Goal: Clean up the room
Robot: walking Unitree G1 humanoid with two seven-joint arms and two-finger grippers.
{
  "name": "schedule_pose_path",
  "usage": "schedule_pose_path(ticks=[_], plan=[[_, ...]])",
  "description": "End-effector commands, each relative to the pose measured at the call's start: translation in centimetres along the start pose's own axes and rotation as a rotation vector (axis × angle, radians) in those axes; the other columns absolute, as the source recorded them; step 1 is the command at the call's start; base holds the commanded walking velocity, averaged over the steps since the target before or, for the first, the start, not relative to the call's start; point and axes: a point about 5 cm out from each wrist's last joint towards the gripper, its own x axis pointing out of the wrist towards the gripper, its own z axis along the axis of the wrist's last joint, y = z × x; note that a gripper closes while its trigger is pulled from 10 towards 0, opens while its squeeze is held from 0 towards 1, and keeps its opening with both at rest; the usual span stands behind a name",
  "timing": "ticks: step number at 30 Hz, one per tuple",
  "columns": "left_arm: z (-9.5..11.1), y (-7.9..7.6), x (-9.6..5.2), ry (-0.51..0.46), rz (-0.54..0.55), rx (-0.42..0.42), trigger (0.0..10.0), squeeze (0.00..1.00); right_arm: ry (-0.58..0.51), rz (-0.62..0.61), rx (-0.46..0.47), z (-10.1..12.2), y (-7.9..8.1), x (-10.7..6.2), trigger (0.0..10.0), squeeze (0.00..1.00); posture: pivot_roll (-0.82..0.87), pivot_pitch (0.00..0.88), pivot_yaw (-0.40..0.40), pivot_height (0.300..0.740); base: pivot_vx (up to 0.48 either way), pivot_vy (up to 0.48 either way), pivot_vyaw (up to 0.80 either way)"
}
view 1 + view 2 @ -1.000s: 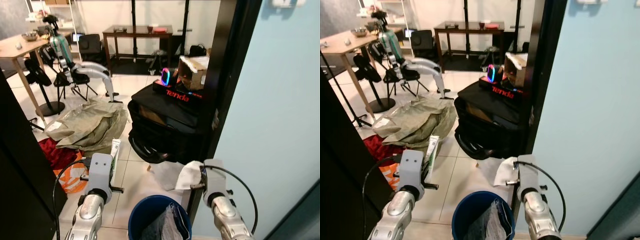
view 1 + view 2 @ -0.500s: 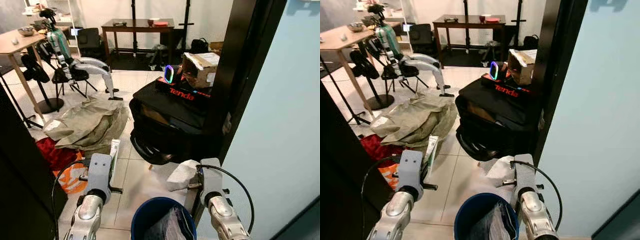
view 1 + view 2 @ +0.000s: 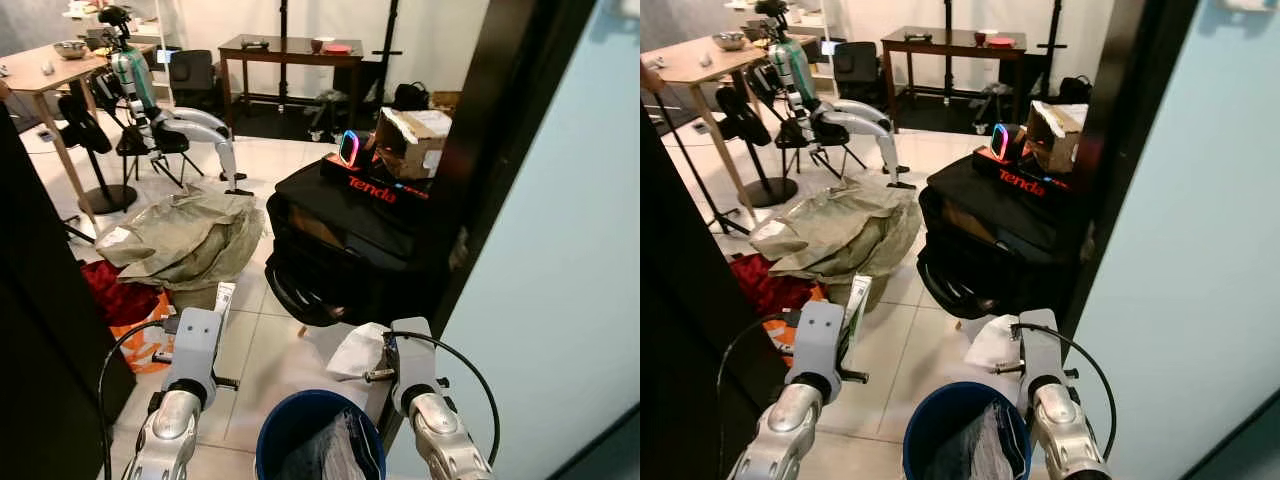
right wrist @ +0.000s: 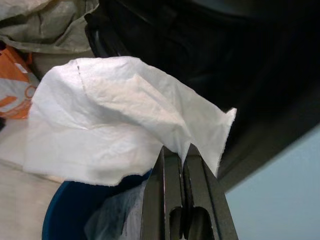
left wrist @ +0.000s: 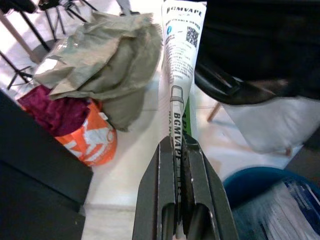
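Ok so from my seat I've got two grippers up front and both are busy. My left gripper point(image 5: 176, 150) has its fingers pressed tight on one flat white box point(image 5: 180, 60) with "BGMVAPE" printed on it, held out over the tile floor point(image 3: 255, 350) just left of the bin. My right gripper point(image 4: 182, 157) is pinching the edge of one crumpled white tissue point(image 4: 115, 115), which hangs right above the rim of the blue bin point(image 3: 290, 425).

There's one bin, sitting between the two arms at the bottom of the head view, and it already has some crumpled paper and plastic inside; I can't count the pieces.

Rest of the mess: one pile of olive-green cloth point(image 3: 185, 235) on the floor, one dark red cloth point(image 3: 115, 298) beside it, and one orange bag point(image 3: 145, 325) touching that. To the right is one big black bag point(image 3: 345, 245) with a black "Tenda" box point(image 3: 372, 185) on top, plus one glowing ring-shaped gadget point(image 3: 349, 148) and one open cardboard box point(image 3: 410, 140). Farther back I count two tables: a light wooden one point(image 3: 50, 70) and a dark one point(image 3: 290, 48).
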Motion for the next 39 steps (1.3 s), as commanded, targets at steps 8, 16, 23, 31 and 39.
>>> schedule_pose_path(ticks=[8, 16, 23, 31, 39], plan=[[-0.3, -0.3, 0.2, 0.021, -0.011, -0.021, 10.0, 0.00, 0.037, 0.069, -0.031, 0.2, 0.7, 0.5, 10.0, 0.00, 0.01, 0.058, -0.032, 0.724, 0.000, 0.000, 0.00], [-0.8, -0.2, 0.4, 0.056, -0.036, 0.026, 10.0, 0.00, 0.069, 0.125, -0.058, 0.1, 1.4, 0.9, 10.0, 0.00, 0.00, 0.068, -0.040, 0.724, 0.000, 0.000, 0.00], [-1.4, -0.4, 0.4, 0.085, -0.154, 0.130, 10.0, 0.00, 0.124, 0.157, -0.095, -0.1, 2.0, 1.4, 10.0, 0.00, 0.00, 0.068, -0.050, 0.719, 0.000, 0.000, 0.00], [-1.5, -0.4, 0.2, 0.079, -0.171, 0.189, 10.0, 0.00, 0.117, 0.169, -0.101, -0.1, 2.1, 1.4, 10.0, 0.00, 0.01, 0.063, -0.054, 0.695, 0.000, 0.000, 0.00], [-1.6, -0.1, 0.2, 0.074, -0.184, 0.228, 10.0, 0.00, 0.120, 0.174, -0.103, -0.3, 2.2, 1.3, 10.0, 0.00, 0.01, 0.060, -0.051, 0.670, 0.000, 0.000, 0.00]])
